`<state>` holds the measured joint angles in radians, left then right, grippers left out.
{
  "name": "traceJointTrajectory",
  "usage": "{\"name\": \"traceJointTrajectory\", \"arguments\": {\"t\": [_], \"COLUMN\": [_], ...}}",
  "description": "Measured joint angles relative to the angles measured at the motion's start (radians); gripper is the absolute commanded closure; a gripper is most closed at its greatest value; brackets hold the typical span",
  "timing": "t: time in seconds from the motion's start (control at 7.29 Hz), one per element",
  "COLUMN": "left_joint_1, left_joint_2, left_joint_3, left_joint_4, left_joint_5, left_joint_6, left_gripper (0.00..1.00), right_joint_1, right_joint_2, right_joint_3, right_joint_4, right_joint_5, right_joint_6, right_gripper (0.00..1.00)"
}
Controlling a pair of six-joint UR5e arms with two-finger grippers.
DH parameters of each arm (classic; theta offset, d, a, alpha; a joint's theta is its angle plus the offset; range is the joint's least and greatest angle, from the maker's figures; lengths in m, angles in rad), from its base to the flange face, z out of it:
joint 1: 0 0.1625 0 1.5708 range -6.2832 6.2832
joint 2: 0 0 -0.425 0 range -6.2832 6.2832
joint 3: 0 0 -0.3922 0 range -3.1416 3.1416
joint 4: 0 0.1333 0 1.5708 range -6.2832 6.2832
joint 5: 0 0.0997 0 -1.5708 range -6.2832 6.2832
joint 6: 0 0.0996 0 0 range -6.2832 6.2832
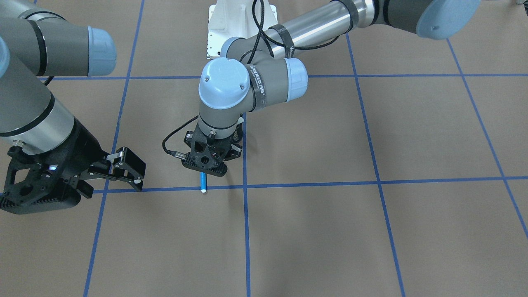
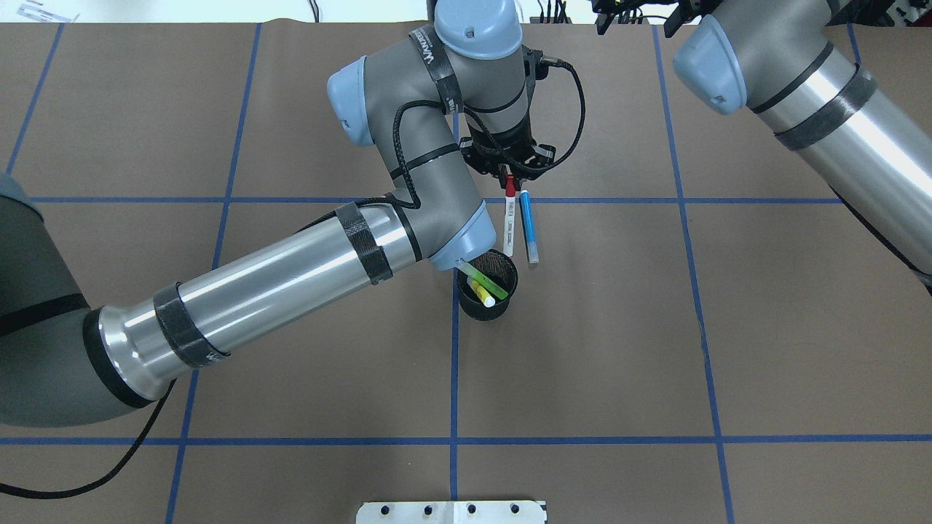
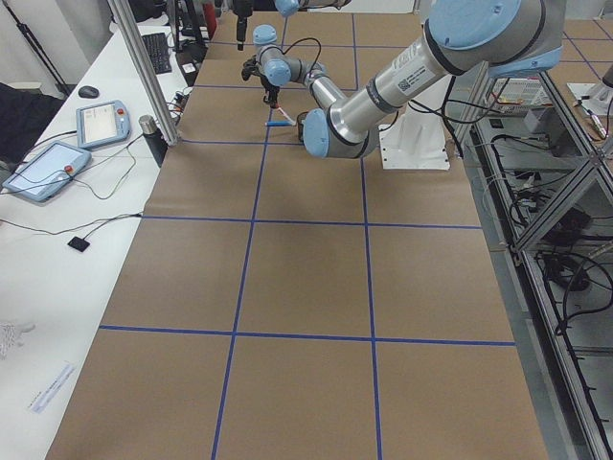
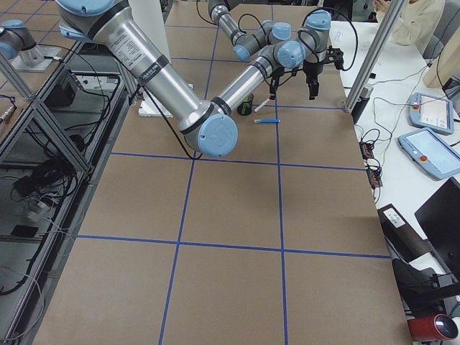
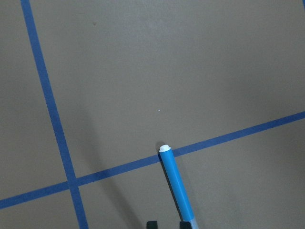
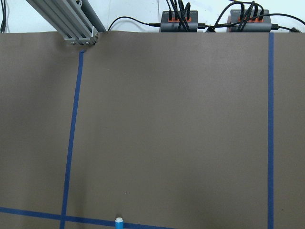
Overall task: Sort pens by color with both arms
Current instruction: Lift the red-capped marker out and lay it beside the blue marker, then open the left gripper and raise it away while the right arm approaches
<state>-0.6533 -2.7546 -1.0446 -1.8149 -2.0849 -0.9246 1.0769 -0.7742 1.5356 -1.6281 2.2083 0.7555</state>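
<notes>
Left gripper [image 2: 510, 172] holds the red pen [image 2: 509, 225] above the table; right gripper [image 1: 134, 176] hovers open, far right, clear.

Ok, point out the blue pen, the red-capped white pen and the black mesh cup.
Blue slim marker pen [image 2: 529, 227]: overhead exterior view, middle of its barrel.
Red-capped white-barrelled pen [image 2: 509, 227]: overhead exterior view, labelled barrel.
Black mesh cup [image 2: 484, 313]: overhead exterior view, outer wall.

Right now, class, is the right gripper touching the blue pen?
Apart. The front-facing view shows bare table between the open right gripper and the blue pen.
</notes>
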Motion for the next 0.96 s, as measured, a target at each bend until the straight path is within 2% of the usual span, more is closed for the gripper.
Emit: {"name": "traceJointTrajectory", "arguments": {"t": [0.14, 0.55, 0.96], "left_joint_1": [0.001, -0.05, -0.231], "left_joint_2": [0.0, 0.018, 0.175], "left_joint_3": [-0.002, -0.042, -0.162], "left_joint_4": [-0.004, -0.009, 0.003], "left_joint_5": [0.0, -0.031, -0.262], "left_joint_6": [0.0, 0.026, 0.188], "left_gripper": [0.12, 0.11, 0.12], "right_joint_1": [0.0, -0.015, -0.099], "right_joint_2": [0.0, 0.016, 0.092], "right_joint_3": [0.0, -0.011, -0.066], "right_joint_4": [0.0, -0.003, -0.008], "right_joint_5": [0.0, -0.001, -0.046], "right_joint_6": [0.001, 0.069, 0.298], "right_gripper": [0.01, 0.01, 0.02]}}
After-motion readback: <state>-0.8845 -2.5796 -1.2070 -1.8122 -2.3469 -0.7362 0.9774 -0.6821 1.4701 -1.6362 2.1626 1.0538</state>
